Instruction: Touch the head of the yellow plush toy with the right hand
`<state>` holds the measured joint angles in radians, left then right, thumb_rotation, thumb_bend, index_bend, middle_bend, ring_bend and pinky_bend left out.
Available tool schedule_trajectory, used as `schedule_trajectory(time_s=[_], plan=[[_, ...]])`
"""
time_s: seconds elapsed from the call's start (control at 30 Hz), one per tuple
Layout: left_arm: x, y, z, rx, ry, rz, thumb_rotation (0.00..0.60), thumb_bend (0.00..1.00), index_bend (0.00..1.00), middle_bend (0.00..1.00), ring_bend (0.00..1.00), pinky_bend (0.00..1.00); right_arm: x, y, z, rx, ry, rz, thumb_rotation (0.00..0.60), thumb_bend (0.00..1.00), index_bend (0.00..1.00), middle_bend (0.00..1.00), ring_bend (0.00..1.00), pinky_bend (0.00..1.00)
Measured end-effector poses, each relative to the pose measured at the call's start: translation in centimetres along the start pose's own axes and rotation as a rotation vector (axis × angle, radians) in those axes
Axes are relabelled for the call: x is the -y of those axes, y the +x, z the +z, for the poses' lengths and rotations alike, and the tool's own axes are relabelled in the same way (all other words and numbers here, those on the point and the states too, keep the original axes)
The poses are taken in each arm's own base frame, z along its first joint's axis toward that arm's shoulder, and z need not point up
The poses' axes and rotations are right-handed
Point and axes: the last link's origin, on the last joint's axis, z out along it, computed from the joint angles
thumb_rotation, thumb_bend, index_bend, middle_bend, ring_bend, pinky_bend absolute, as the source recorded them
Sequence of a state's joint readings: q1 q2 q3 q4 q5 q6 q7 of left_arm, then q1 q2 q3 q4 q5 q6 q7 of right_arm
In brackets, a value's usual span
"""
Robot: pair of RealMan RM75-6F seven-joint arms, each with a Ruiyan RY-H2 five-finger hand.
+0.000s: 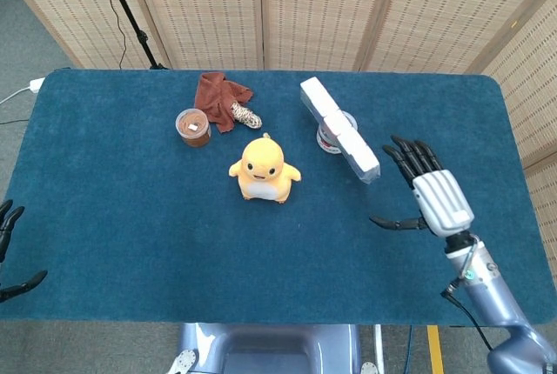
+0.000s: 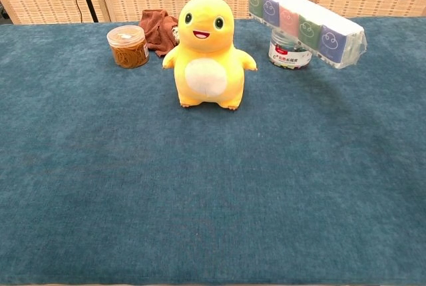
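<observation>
Fingers [image 1: 409, 158] of your right hand [image 1: 433, 196] are spreading wide, holding nothing, hovering over the blue felt counter [image 1: 130, 217] well apart from the upright yellow plush toy [image 1: 264, 168].

A worktop [image 1: 130, 217] with rounded far corners, covered in dark teal carpet-like fabric, carries everything. Near its middle stands an upright yellow plush toy with a white belly [image 1: 264, 169]. Behind it to the left sits a small round clear plastic tub of brownish contents [image 1: 193, 127], just beside a crumpled rust-brown cloth [image 1: 219, 96] with a small coil of speckled rope [image 1: 246, 115] on its edge. To the right, a long white wrapped multipack of tissue packets [image 1: 339, 129] rests tilted across a short round container with a red-and-white label [image 2: 289, 52].
</observation>
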<state>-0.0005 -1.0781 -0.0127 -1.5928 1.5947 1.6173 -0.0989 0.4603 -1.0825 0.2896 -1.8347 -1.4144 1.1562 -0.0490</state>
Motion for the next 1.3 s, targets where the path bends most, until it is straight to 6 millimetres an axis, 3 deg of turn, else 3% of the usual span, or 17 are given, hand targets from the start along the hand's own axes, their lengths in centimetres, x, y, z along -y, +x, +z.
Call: schedule_trajectory(time_s=[0.17, 0.57, 0.87, 1.07, 1.3], plan=[[0.1, 0.1, 0.2, -0.002, 0.011, -0.005, 0.600, 0.00, 0.00, 0.00, 0.00, 0.00, 2.9, -1.2, 4.2, 0.034, 0.018, -0.005, 0.234, 0.00, 0.00, 0.00, 0.00, 0.00], [0.4, 0.1, 0.4, -0.006, 0.043, -0.005, 0.600, 0.00, 0.00, 0.00, 0.00, 0.00, 9.0, -3.6, 10.9, 0.082, 0.069, 0.032, 0.232, 0.00, 0.00, 0.00, 0.00, 0.00], [0.7, 0.0, 0.5, -0.007, 0.069, -0.003, 0.600, 0.00, 0.00, 0.00, 0.00, 0.00, 12.0, -5.7, 16.4, 0.134, 0.011, 0.010, 0.229, 0.00, 0.00, 0.00, 0.00, 0.00], [0.9, -0.2, 0.9, 0.005, 0.084, 0.000, 0.600, 0.00, 0.00, 0.00, 0.00, 0.00, 14.4, -8.6, 18.8, 0.202, -0.032, 0.006, 0.234, 0.00, 0.00, 0.00, 0.00, 0.00], [1.0, -0.2, 1.1, 0.001, 0.099, -0.003, 0.600, 0.00, 0.00, 0.00, 0.00, 0.00, 17.2, -10.8, 19.3, 0.247, -0.016, 0.010, 0.233, 0.00, 0.00, 0.00, 0.00, 0.00]])
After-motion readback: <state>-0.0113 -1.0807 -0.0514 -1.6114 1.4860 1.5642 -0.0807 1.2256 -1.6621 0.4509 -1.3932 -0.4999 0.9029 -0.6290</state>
